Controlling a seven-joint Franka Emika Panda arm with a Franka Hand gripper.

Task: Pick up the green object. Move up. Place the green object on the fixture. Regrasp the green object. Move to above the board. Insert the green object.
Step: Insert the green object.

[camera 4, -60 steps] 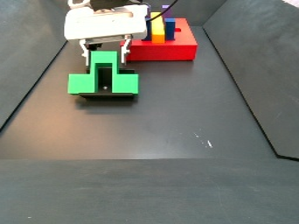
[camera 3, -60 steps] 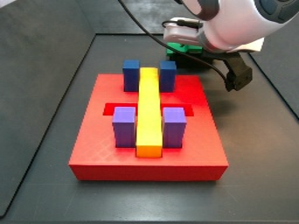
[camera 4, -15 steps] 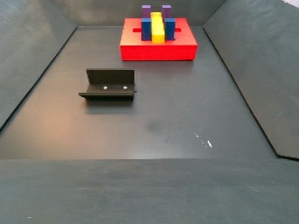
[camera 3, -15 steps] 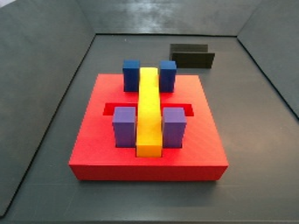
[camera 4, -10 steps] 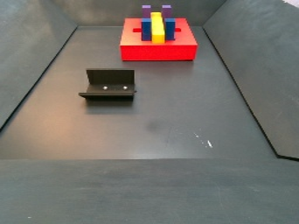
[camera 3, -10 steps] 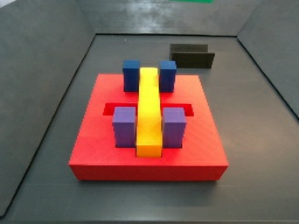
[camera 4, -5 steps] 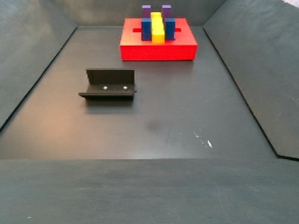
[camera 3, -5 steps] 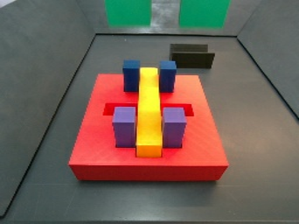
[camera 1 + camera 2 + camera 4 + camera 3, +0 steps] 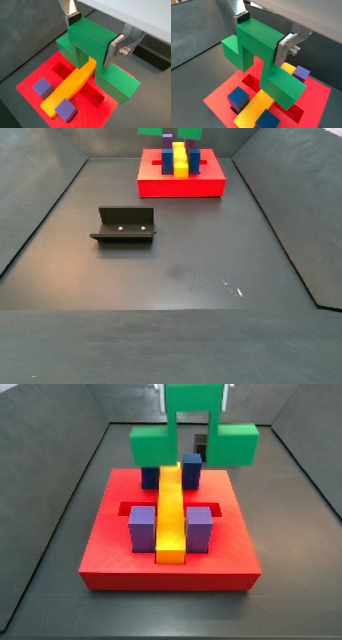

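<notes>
Tool point(image 9: 97, 35) gripping green object point(image 9: 191, 439) above board point(image 9: 107, 549); fixture point(image 9: 124, 226) well apart.

The gripper point(image 9: 95, 34) shows best in both wrist views, where its two fingers point(image 9: 67, 10) are flat silver metal plates, pale and slightly glossy, with straight edges. One plate in a wrist view carries a round silver screw head point(image 9: 124, 49) set in a small raised boss near its tip, and the same fastener point(image 9: 293, 49) appears in the second wrist picture. Dark pads point(image 9: 242, 15) line the plates' inner faces. Above the fingers a broad, smooth, pale grey-white housing point(image 9: 298, 11) fills the frame corner. In a side view only slim silver slivers of the gripper point(image 9: 193, 396) show at the frame edge.
</notes>
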